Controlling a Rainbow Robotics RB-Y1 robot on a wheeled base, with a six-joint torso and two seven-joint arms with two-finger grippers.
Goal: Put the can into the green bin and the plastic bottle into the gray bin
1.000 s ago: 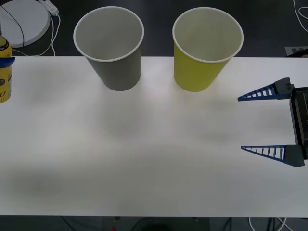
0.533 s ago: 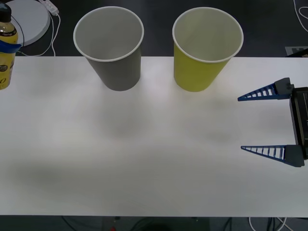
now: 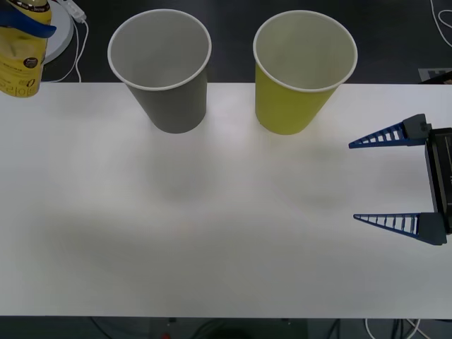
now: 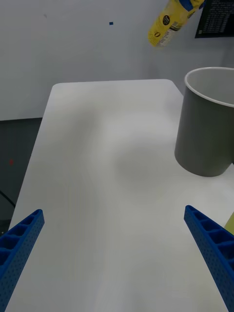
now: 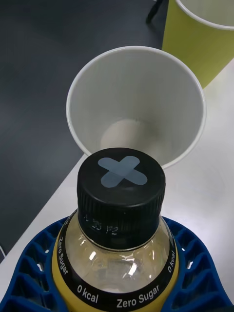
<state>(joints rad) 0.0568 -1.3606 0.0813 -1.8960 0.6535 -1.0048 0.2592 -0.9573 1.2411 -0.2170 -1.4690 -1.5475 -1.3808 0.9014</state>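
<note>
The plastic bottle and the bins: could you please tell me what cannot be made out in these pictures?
- Plastic bottle: front view cuts off its cap at the top edge; the left hand wraps its body in the left wrist view.
- Bottle label: print too small in the right wrist view.
- Green bin: floor hidden by its own wall in the front view.
- Gray bin: cut by the right wrist view's edge.
- Right hand: open, idle.
</note>
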